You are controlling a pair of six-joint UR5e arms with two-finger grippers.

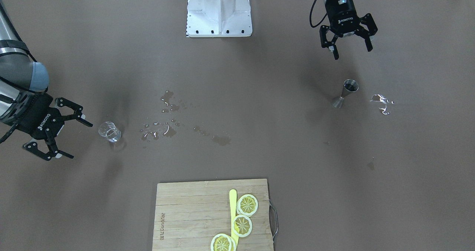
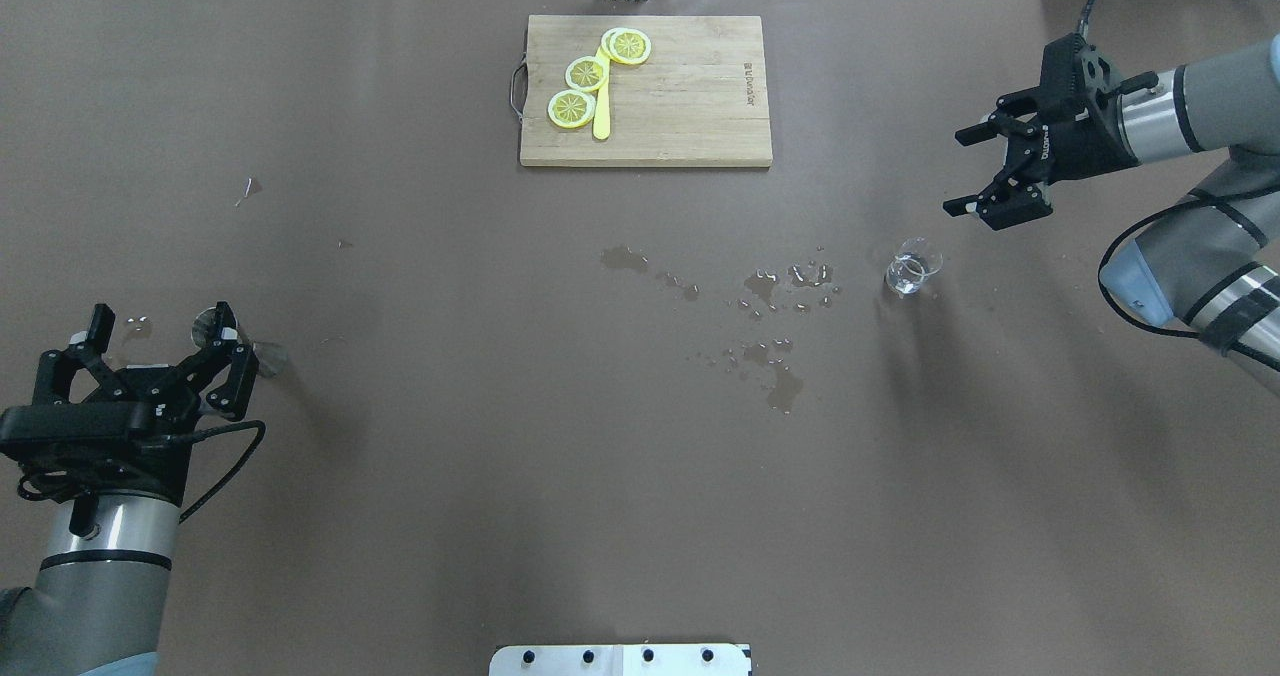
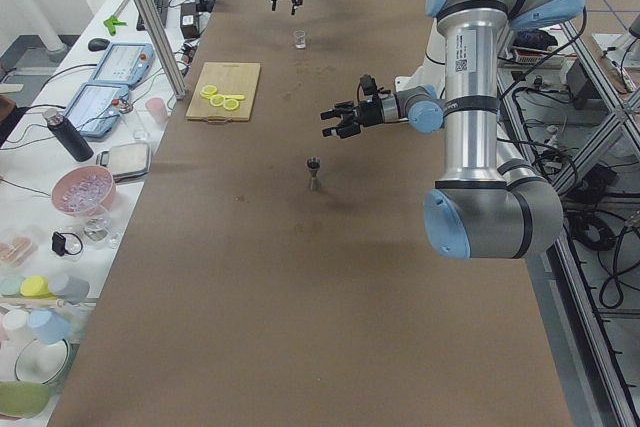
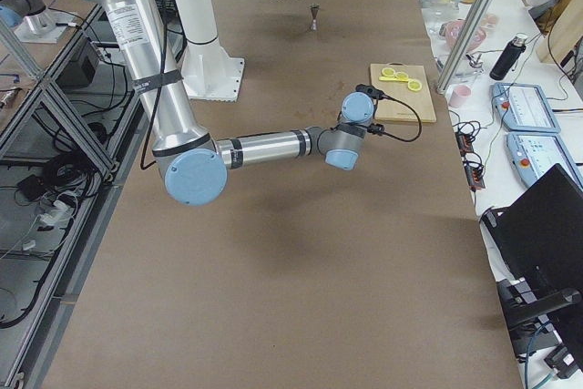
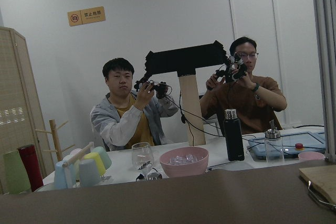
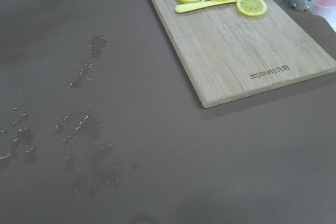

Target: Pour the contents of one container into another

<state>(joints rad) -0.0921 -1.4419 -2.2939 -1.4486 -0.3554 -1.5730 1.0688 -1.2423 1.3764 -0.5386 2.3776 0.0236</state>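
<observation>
The clear glass tumbler stands on the brown table toward the robot's right side. My right gripper hovers open just beside it, not touching it, with nothing between its fingers. The grey hourglass jigger stands upright on the robot's left side. My left gripper hangs open above and behind it, apart from it. In the overhead view this gripper partly hides the jigger. Neither wrist view shows the tumbler or the jigger.
Spilled drops wet the table between the containers, and a shiny patch lies past the jigger. A wooden cutting board with lemon slices and a yellow knife sits at the far edge. Two people sit beyond a cluttered side table.
</observation>
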